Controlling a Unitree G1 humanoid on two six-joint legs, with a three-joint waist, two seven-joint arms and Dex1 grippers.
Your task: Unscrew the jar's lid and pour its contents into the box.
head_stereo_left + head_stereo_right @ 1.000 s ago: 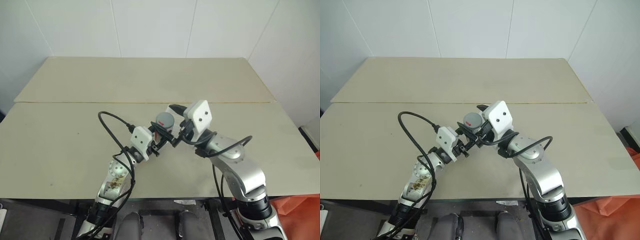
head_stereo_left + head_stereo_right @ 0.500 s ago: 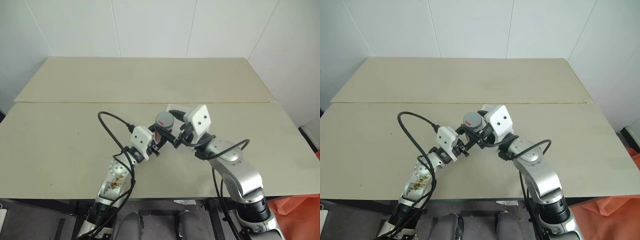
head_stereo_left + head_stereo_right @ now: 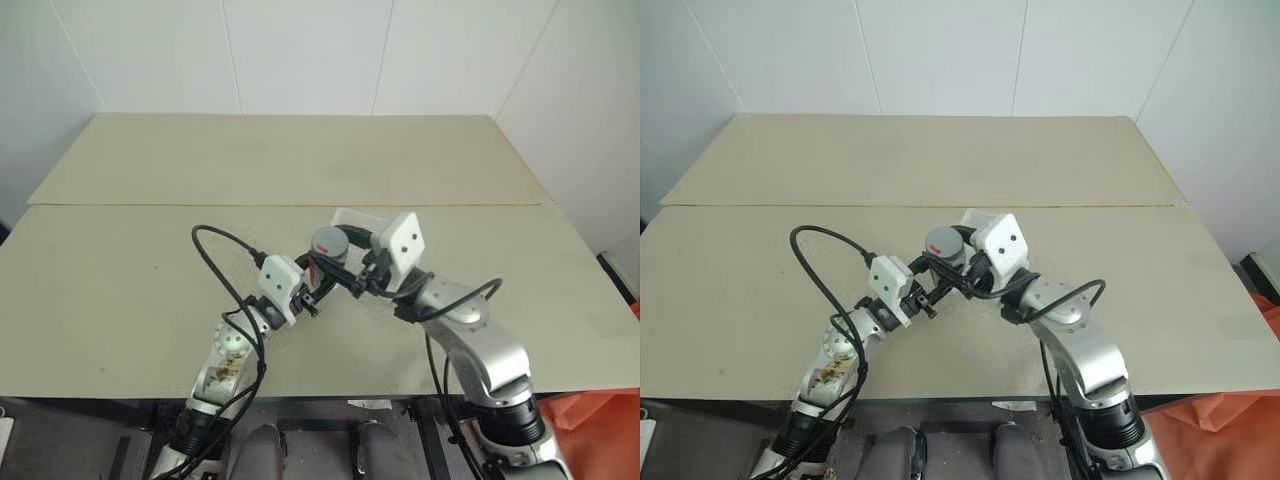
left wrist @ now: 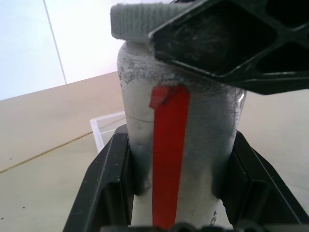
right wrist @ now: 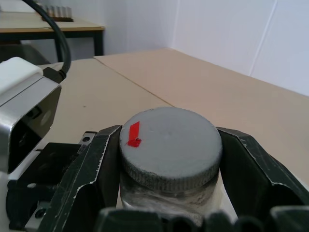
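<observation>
The right hand [image 5: 169,203], spread a second earlier, had pinched the lid [image 5: 170,141], so unscrewing could likely begin. The left hand [image 4: 176,193] stayed clamped on the jar [image 4: 178,140], held above the surface [image 3: 150,270]. Behind it, the box [image 3: 360,220] was partly hidden; the contents could not be seen.

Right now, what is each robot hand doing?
Left hand: closed on the jar.
Right hand: closed on the lid.

The left gripper [image 4: 169,188] is clamped on the small grey cylindrical jar [image 4: 178,145] body. The right gripper [image 5: 169,159] grips the jar's round grey ribbed lid [image 5: 170,142] from the side.
</observation>
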